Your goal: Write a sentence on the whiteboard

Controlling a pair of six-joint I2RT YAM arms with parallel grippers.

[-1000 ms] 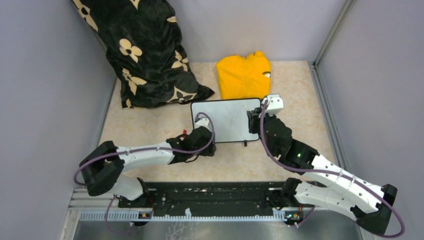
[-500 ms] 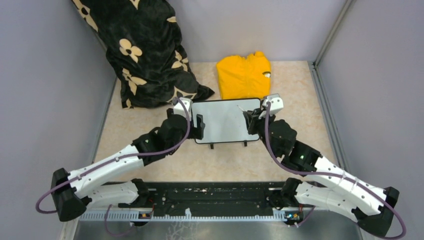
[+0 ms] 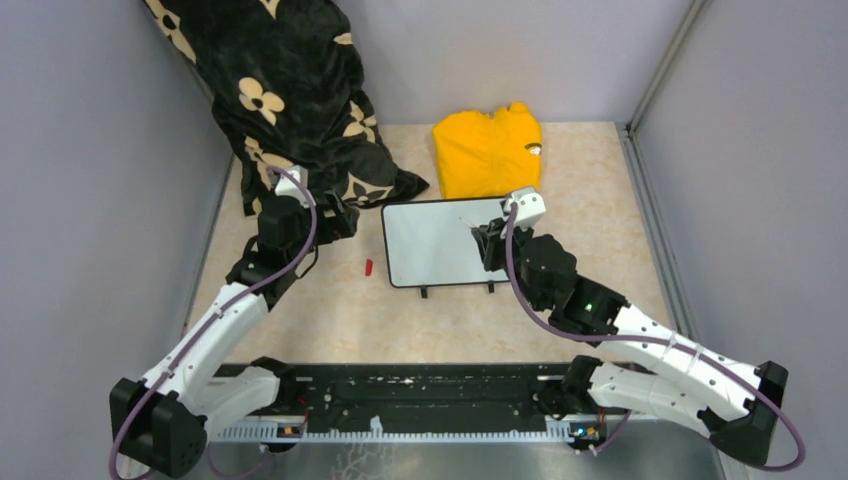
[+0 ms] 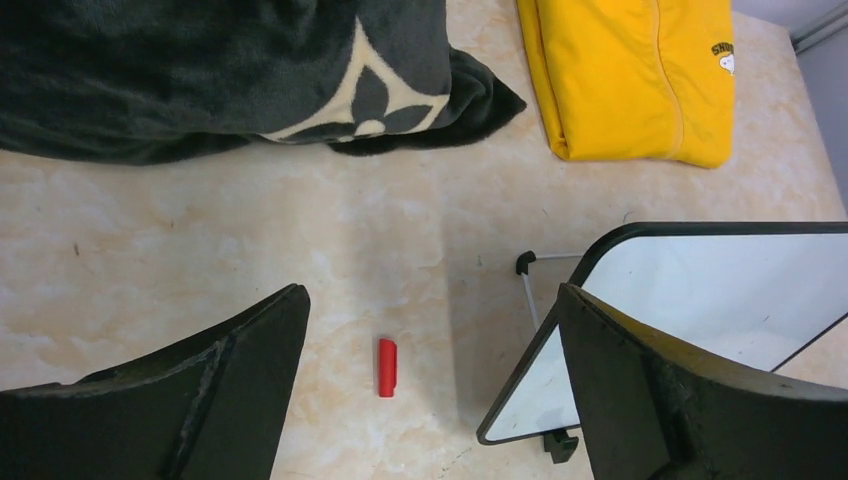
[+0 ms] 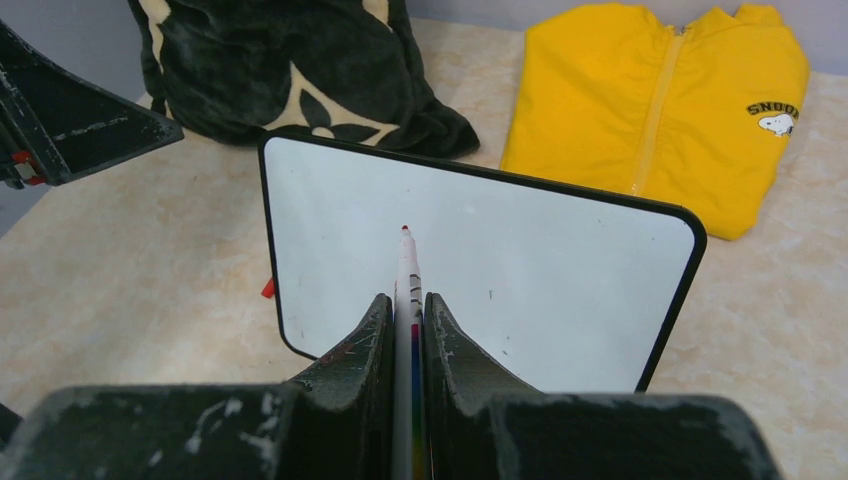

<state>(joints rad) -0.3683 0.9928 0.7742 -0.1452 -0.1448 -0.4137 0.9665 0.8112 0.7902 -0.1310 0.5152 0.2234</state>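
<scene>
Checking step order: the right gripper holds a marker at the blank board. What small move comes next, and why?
Probably ease the right gripper forward so the marker touches the whiteboard near its upper left. Its tip is bare, the red cap lies on the table, and nothing is written.

Beige marbled bench with four things resting on it.

A black blanket with cream flower shapes is heaped in the far left corner, its lower folds spreading onto the bench. To its right, near the back wall, a folded yellow garment with a zip and a small printed chest badge lies flat, with a narrow strip of bare bench between it and the blanket's tip. Just in front of the garment, the whiteboard stands on little black feet, its face tilted rather than flat. A small red cap lies alone on bare bench just left of the whiteboard, not touching it.
</scene>
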